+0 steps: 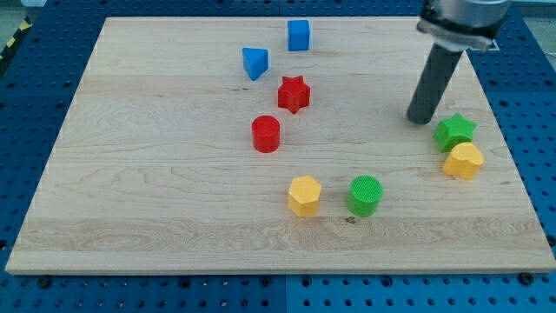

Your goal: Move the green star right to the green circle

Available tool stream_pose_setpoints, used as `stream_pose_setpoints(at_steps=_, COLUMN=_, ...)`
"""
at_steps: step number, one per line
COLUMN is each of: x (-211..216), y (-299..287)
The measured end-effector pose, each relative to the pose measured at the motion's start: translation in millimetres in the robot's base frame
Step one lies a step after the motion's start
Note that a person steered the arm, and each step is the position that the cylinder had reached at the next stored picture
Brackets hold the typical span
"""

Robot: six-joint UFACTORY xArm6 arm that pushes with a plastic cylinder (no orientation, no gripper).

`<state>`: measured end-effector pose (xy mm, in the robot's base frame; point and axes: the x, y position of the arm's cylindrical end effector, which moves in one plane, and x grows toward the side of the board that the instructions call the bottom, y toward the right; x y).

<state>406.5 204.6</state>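
Note:
The green star (454, 131) lies near the board's right edge, touching a yellow heart-shaped block (463, 161) just below it. The green circle (365, 195) stands lower, toward the view's bottom centre, well to the left of the star. My tip (421, 119) rests on the board just left of and slightly above the green star, a small gap away from it. The dark rod rises from the tip to the view's top right.
A yellow hexagon (304, 195) sits just left of the green circle. A red circle (266, 134) and red star (294, 94) are mid-board. A blue triangle (254, 63) and blue cube (299, 35) lie near the top. The wooden board (156, 174) sits on blue pegboard.

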Motion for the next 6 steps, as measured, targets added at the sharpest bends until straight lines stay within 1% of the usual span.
stream_pose_setpoints(at_steps=1, x=-7.1, y=69.8)
stream_pose_setpoints(at_steps=2, x=13.9, y=87.7)
stream_pose_setpoints(at_steps=4, x=25.7, y=9.2)
stream_pose_setpoints(at_steps=5, x=43.3, y=4.3)
stream_pose_setpoints(at_steps=6, x=45.0, y=-4.9)
